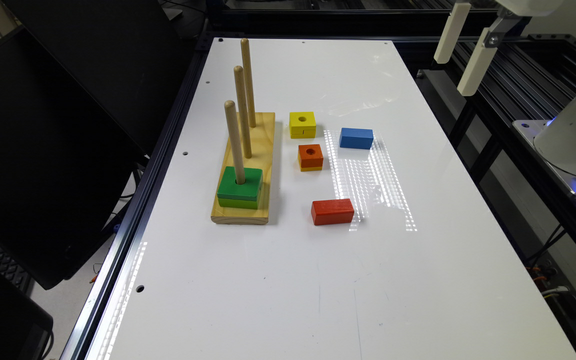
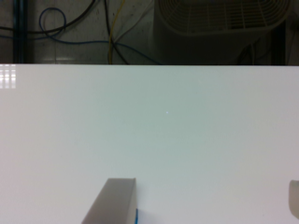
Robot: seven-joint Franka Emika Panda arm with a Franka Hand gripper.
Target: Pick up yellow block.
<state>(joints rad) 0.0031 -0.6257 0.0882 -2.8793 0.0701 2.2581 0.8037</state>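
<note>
Worktop (image 1: 278, 280), white and glossy, carries a red wooden brick (image 1: 332, 211) nearest, then an orange holed cube (image 1: 310, 157), then the small yellow wooden block (image 1: 302, 124) with a round hole, beside the pegboard (image 1: 263, 150). My fingers (image 1: 460, 47) hang spread apart, empty, above the far right corner.

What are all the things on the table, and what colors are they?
yellow block: 1, yellow, beside the peg board, farthest back
orange cube: 1, orange with yellow base, in front of the yellow block
blue block: 1, blue, toward the exterior view's right
red block: 1, red, nearest
green block: 1, green over lime, on the nearest peg
peg board: 1, wooden, three pegs
table: 1, white
gripper: 1, cream fingers spread apart, up high off the table's right edge
</note>
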